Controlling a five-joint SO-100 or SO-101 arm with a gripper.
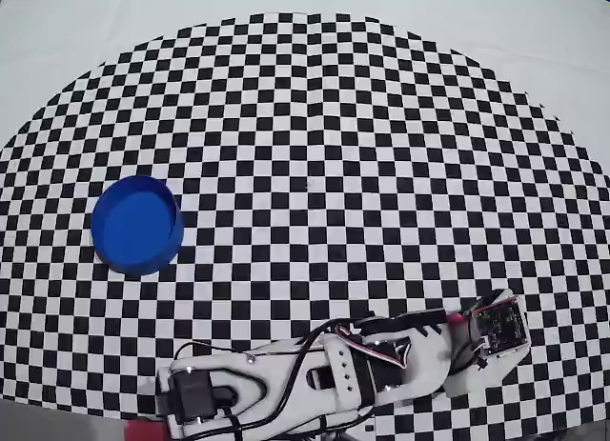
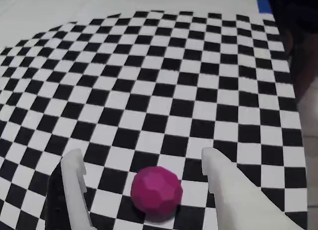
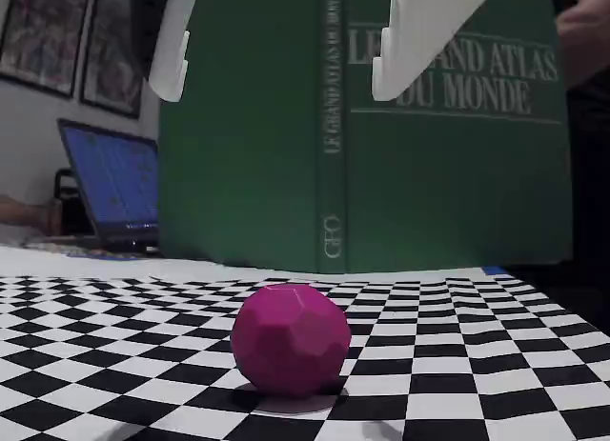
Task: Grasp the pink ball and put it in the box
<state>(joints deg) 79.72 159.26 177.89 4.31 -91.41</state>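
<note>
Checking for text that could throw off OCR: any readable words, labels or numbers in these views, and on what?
"LE GRAND ATLAS DU MONDE": front cover of the large green hardback book, fixed view.
"LE GRAND ATLAS DU MONDE": same book's spine, running vertically.
"GEO": foot of that spine.
Open laptop's blue screen: too blurred to read.

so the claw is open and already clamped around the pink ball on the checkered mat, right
Not quite. The claw is open, but it is not clamped on the pink ball. The fixed view shows both fingertips hanging well above the ball, which sits alone on the checkered mat. The wrist view shows the ball lying between the fingers, untouched.
</note>
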